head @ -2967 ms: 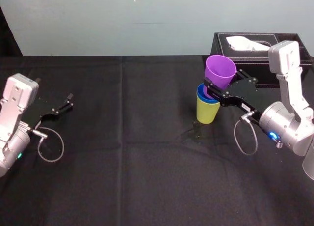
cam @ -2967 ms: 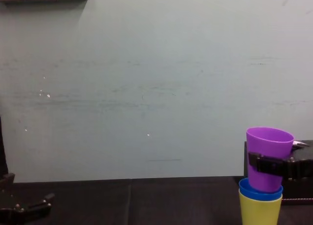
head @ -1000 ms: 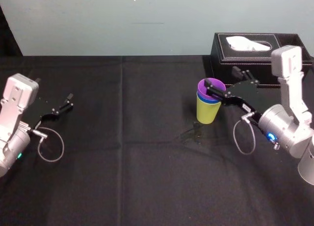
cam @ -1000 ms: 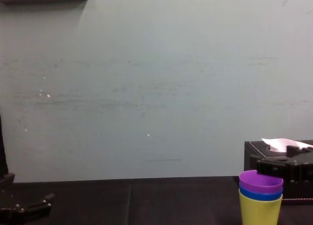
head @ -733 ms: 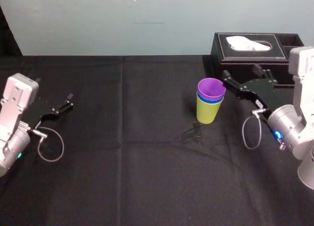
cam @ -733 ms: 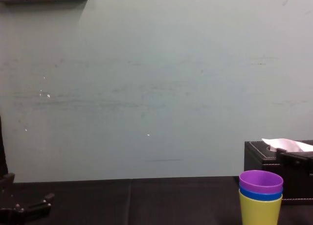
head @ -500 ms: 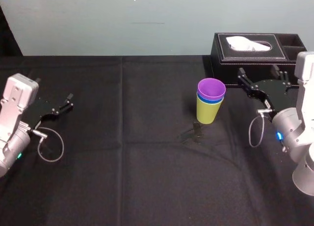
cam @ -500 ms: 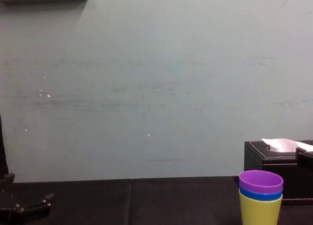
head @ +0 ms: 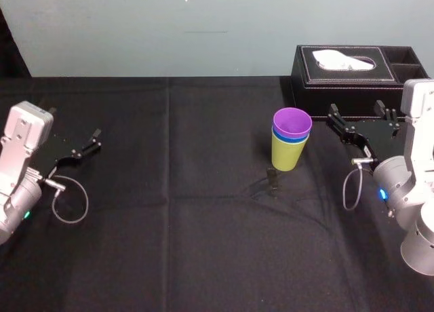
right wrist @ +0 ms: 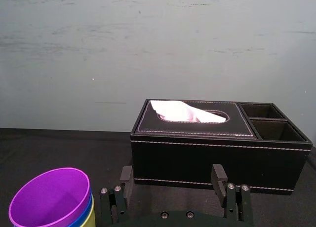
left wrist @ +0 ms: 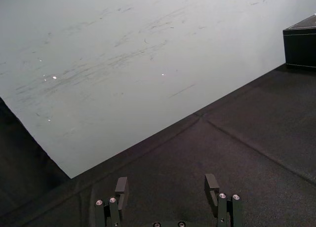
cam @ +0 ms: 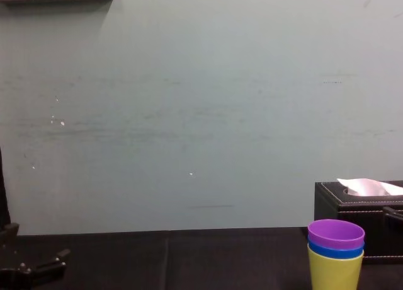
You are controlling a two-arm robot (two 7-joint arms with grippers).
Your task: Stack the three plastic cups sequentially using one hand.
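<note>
W/ purple cup [head: 292, 122] in blue cup [head: 290, 140] in yellow-green cup [head: 287, 156] near tissue box [head: 346, 74], job looked done, so right pincer [head: 354, 110] by box gaped empty; left pincer [head: 95, 140] sat open far from box.

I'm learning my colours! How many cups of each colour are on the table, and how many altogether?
Purple cup: 1
Blue cup: 1
Yellow-green cup: 1
Total: 3 cups, all nested in one stack.

Three stacked cups [head: 291, 146], one tissue box [head: 352, 71], a left tool [left wrist: 166, 186] and a right tool [right wrist: 172, 174].
</note>
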